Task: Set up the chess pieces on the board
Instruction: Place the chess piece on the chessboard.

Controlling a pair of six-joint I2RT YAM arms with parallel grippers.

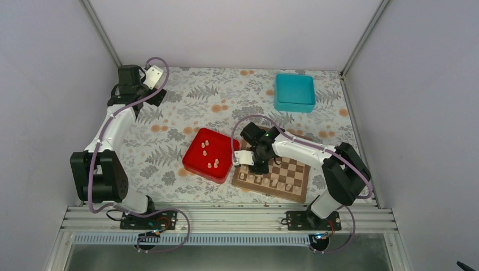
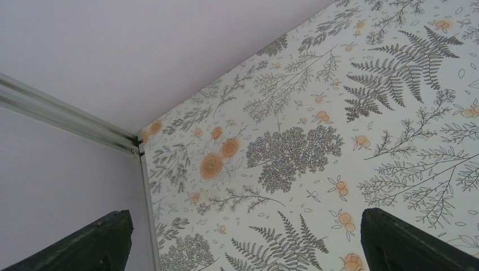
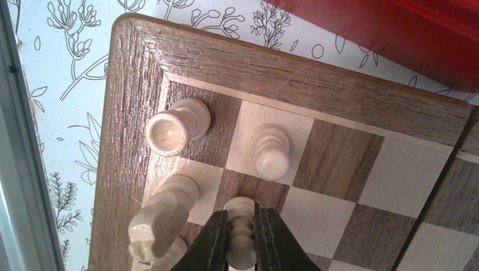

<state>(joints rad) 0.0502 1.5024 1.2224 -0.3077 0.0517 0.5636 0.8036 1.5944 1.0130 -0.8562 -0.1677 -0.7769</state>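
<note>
Right gripper (image 3: 242, 221) pinches a pale chess piece (image 3: 240, 204) standing on the board (image 3: 316, 84); left gripper (image 2: 244, 228) hangs spread wide.

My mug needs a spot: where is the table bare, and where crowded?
Bare: the cloth between the teal box and the red tray, and from the left claw across to the box. Crowded: the board by the tray, where the right claw pinches a piece among others.

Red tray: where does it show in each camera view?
Top external: red tray at centre, just left of the board.
Left wrist: not in it.
Right wrist: top right corner, beyond the board's edge.
Shared landmark: the fern-print table cover, in all three views.
</note>
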